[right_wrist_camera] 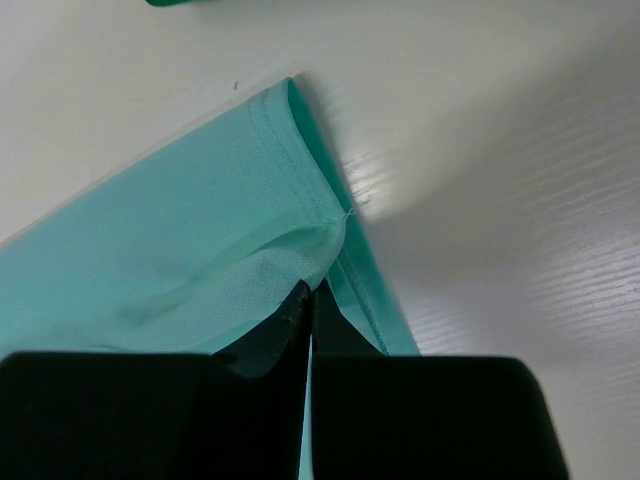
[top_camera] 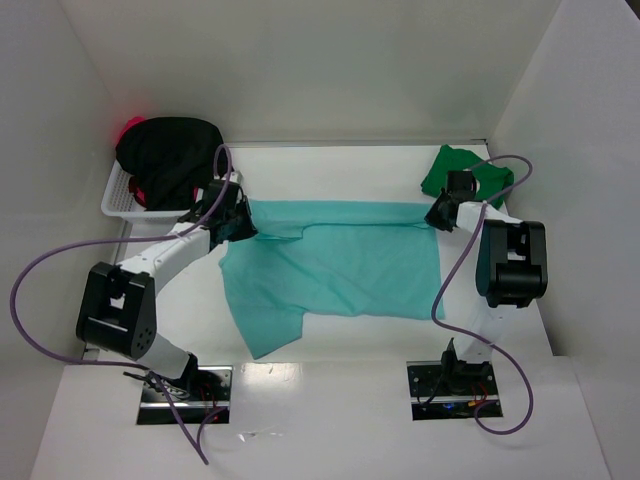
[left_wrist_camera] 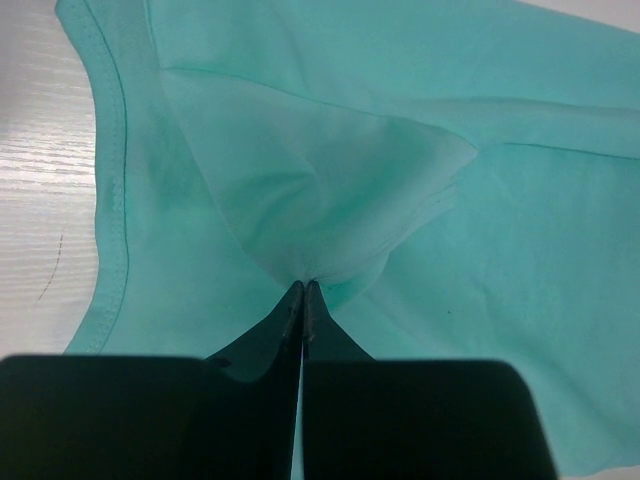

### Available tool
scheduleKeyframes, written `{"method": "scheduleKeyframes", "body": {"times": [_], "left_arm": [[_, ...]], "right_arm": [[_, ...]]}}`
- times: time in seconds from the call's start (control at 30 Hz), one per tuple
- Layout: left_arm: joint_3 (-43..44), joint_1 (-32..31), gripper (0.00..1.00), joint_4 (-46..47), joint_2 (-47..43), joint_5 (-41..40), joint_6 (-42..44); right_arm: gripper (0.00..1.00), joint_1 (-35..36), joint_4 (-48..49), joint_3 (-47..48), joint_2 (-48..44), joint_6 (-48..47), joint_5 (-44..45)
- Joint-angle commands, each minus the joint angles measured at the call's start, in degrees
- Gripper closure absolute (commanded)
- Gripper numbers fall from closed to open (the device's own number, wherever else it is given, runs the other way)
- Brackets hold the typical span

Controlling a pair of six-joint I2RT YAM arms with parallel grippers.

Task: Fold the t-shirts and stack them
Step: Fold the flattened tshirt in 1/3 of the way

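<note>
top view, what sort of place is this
Probably a robot lab test cell: plain white walls box in a white table, left arm and right arm bolted at its near edge, a light teal t-shirt spread on it, a black t-shirt in a white basket.

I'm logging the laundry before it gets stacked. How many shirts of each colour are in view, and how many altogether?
light teal shirt: 1
dark green shirt: 1
black shirt: 1
red-pink shirt: 1 (mostly hidden under the black shirt)
Total: 4
</note>
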Motion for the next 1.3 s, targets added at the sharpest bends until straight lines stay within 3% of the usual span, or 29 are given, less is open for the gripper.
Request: {"method": "scheduleKeyframes", "body": {"times": [0.0,0.3,0.43,0.53,0.6,0.7,0.8,0.97,1.1,1.2,1.27], "left_arm": [[-1.0,0.5,1.0,0.3,-3.6,-1.1,-1.6],[-1.5,1.8,1.0,-0.9,-3.6,0.0,-2.1],[-1.5,1.8,0.97,-1.8,-4.1,1.6,-1.8],[-1.0,1.8,0.65,-3.3,-3.7,4.2,-0.9],[-1.0,1.8,0.44,-3.3,-5.1,4.9,-0.9],[0.3,1.8,0.31,-2.8,-6.9,4.4,-0.7],[3.8,1.8,0.27,-2.8,-6.0,2.0,0.3],[10.4,3.6,0.3,-1.0,3.1,0.3,0.9],[14.3,4.2,0.47,1.7,9.6,0.3,0.2],[18.7,4.2,0.82,1.9,15.5,-1.0,-0.3],[20.9,4.5,0.95,1.9,19.2,-1.6,-0.3]], "right_arm": [[1.0,-0.5,-0.3,-0.8,-0.8,0.6,2.7],[1.0,-0.5,-0.9,-0.2,-0.5,1.2,4.0],[0.92,-0.5,-0.9,0.8,-0.9,1.2,4.0],[0.64,-0.5,-1.6,1.9,-1.9,1.2,3.5],[0.57,-0.5,-1.6,1.9,-3.5,1.2,3.5],[0.53,-0.5,-1.6,1.9,-6.6,1.2,3.5],[0.52,-0.5,-1.6,3.3,-7.6,0.6,2.2],[0.48,-0.5,-1.1,6.5,-6.4,-0.6,1.1],[0.5,-0.5,-0.1,7.9,-4.1,-1.9,0.0],[0.7,-0.5,0.7,8.5,-2.0,-1.9,-2.8],[0.86,-0.5,1.1,9.1,0.1,-1.9,-4.0]]}}
